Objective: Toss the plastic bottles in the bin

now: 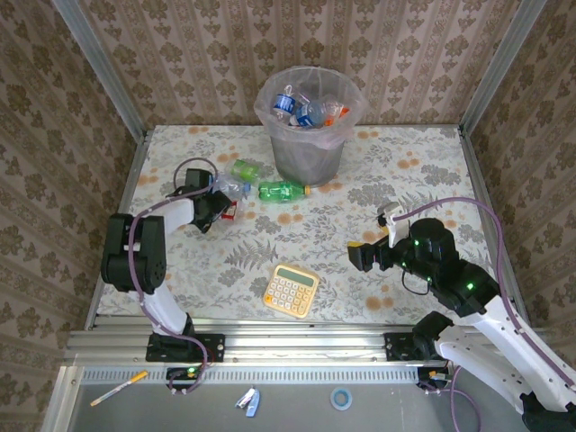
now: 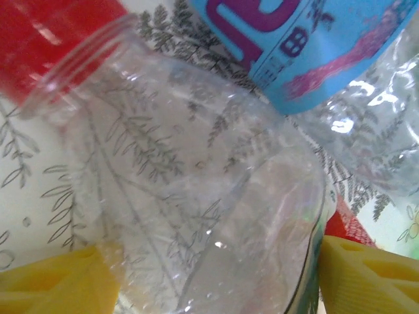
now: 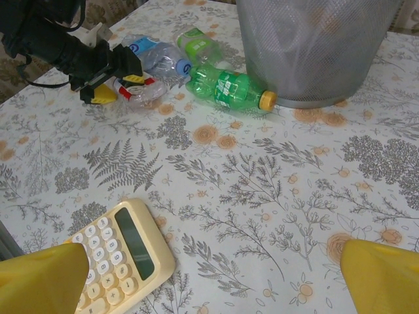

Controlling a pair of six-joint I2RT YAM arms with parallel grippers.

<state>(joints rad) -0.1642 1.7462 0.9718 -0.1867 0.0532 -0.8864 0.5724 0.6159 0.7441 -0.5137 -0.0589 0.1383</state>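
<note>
Step in hand: pick-up of one bottle on the left half of the tabletop (image 1: 423, 180). The left gripper (image 1: 219, 209) has its jaws set on either side of the clear crushed bottle (image 2: 196, 196), which carries a red label and lies flat. Whether the jaws already clench it cannot be told. The next move calls for a confirmed grasp on the soft wall, a lift clear of the neighbours, then carriage over the rim of the bin (image 1: 310, 126), which stands at the middle of the far edge and already holds several bottles. Obstructions: the blue-labelled bottle (image 1: 230, 185) lies just beside the target, with the small green bottle (image 1: 245, 168) and the green bottle (image 1: 283, 190) between it and the bin. The right gripper (image 1: 360, 256) is released and holds nothing. The calculator (image 1: 292, 290) lies near the near edge, well apart.
</note>
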